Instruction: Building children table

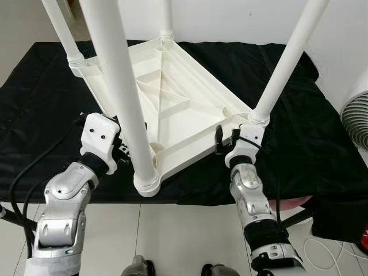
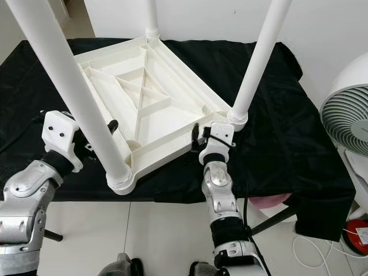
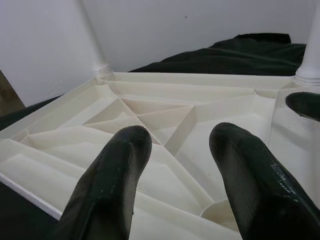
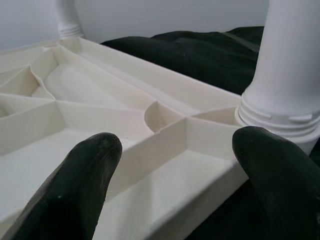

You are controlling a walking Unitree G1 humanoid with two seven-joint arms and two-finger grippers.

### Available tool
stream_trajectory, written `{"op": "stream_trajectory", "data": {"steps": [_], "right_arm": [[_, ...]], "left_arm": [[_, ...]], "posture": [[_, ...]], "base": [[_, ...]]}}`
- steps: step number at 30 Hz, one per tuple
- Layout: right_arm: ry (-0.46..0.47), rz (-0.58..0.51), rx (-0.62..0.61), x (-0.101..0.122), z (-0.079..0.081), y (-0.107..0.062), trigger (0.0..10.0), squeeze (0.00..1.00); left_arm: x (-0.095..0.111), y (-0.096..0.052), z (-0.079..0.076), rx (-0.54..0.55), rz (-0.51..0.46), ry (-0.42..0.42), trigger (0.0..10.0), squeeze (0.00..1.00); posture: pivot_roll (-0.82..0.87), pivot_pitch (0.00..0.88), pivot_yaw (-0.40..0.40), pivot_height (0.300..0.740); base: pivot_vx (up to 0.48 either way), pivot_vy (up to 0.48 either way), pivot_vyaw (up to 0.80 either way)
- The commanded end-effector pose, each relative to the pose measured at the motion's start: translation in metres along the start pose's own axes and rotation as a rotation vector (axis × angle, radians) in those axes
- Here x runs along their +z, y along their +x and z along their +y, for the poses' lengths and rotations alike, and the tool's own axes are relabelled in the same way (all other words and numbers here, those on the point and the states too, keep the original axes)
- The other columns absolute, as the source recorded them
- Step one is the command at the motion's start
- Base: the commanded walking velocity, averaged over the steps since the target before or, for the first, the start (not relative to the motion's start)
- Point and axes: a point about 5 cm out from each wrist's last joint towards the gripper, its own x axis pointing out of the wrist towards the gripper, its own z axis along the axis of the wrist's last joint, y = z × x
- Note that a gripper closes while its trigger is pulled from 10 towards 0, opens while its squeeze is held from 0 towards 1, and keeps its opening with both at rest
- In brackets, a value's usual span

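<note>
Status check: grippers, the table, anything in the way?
Left gripper and right gripper open at near rim of upturned white table top. Four legs fitted. Fan on the right, apart.

Work surface covered by black cloth (image 1: 299, 132), cloth wrinkled and hanging over the near edge. Lying directly on the cloth: white plastic children's table top (image 1: 172, 109), upside down, ribbed underside facing up, set at an angle to the surface edges. Four white legs (image 1: 118, 86) stand up from its corners. Near corner of the top lies just short of the front edge of the cloth. Below, white tiled floor (image 1: 184, 236).
</note>
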Motion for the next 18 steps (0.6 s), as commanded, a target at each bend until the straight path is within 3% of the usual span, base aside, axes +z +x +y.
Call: {"op": "stream_trajectory", "data": {"steps": [1, 12, 18], "right_arm": [[0.014, 0.02, -0.012, -0.003, 0.0, 0.004, 10.0, 0.0], [-0.016, 0.009, 0.003, 0.005, -0.003, 0.027, 10.0, 0.0], [-0.016, -0.019, 0.015, 0.012, -0.004, 0.031, 10.0, 0.0]], "left_arm": [[0.008, 0.006, -0.004, 0.068, -0.025, -0.008, 10.0, 0.0], [0.02, 0.013, -0.02, 0.033, -0.063, -0.049, 10.0, 0.0], [0.013, 0.008, -0.023, 0.043, -0.051, -0.099, 10.0, 0.0]], "posture": [[-0.02, 0.115, 0.065, 0.74], [-0.01, 0.11, 0.069, 0.74], [-0.01, 0.108, 0.076, 0.74]], "base": [[0.0, 0.0, 0.0], [0.0, 0.0, 0.0], [0.0, 0.0, 0.0]]}}
